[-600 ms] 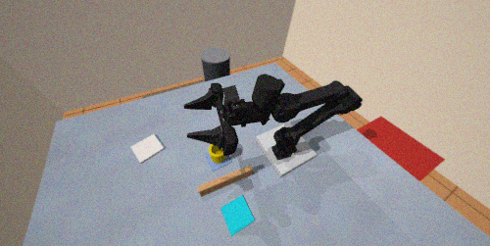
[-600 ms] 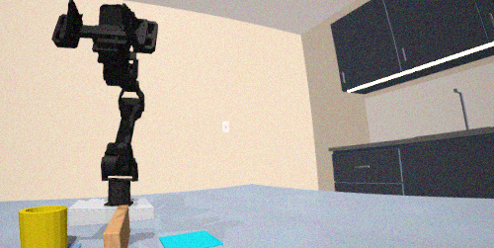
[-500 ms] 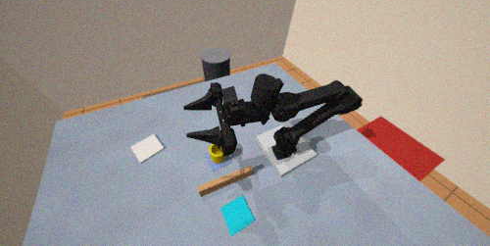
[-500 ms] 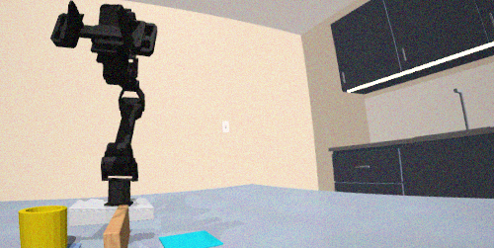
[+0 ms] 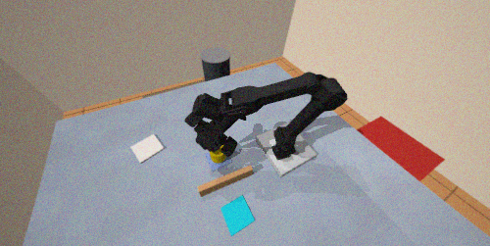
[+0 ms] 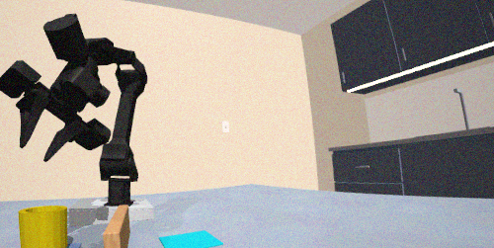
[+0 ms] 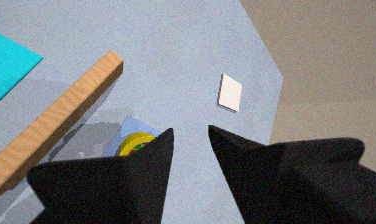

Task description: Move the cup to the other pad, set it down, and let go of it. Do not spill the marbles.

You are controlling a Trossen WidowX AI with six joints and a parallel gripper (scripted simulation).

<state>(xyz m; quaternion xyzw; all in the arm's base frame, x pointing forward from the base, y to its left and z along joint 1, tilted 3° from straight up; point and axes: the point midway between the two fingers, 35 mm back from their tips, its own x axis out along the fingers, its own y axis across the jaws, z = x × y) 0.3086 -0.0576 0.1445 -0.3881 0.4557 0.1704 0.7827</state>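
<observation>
The yellow cup [image 5: 218,156] [image 6: 43,228] [image 7: 128,142] stands upright on the blue pad [image 5: 214,168] [image 7: 137,124]. Several coloured marbles [image 7: 138,148] show inside it in the wrist view, where the left finger hides part of the cup. The cyan pad [image 5: 238,216] [image 6: 191,240] [image 7: 9,65] lies across the wooden bar from the cup. My gripper [image 6: 34,153] [image 7: 190,130] is partly open and empty, tilted, above the cup's level. In the wrist view the cup is left of the gap between the fingertips. In the top view the hand partly covers the cup.
The wooden bar [image 5: 225,181] [image 6: 116,228] [image 7: 64,110] lies between the blue and cyan pads. A white square [image 5: 147,148] [image 7: 230,93] lies on the cup's other side. The arm's pale base plate [image 5: 300,159] is nearby. A dark cylinder [image 5: 216,65] stands behind the table.
</observation>
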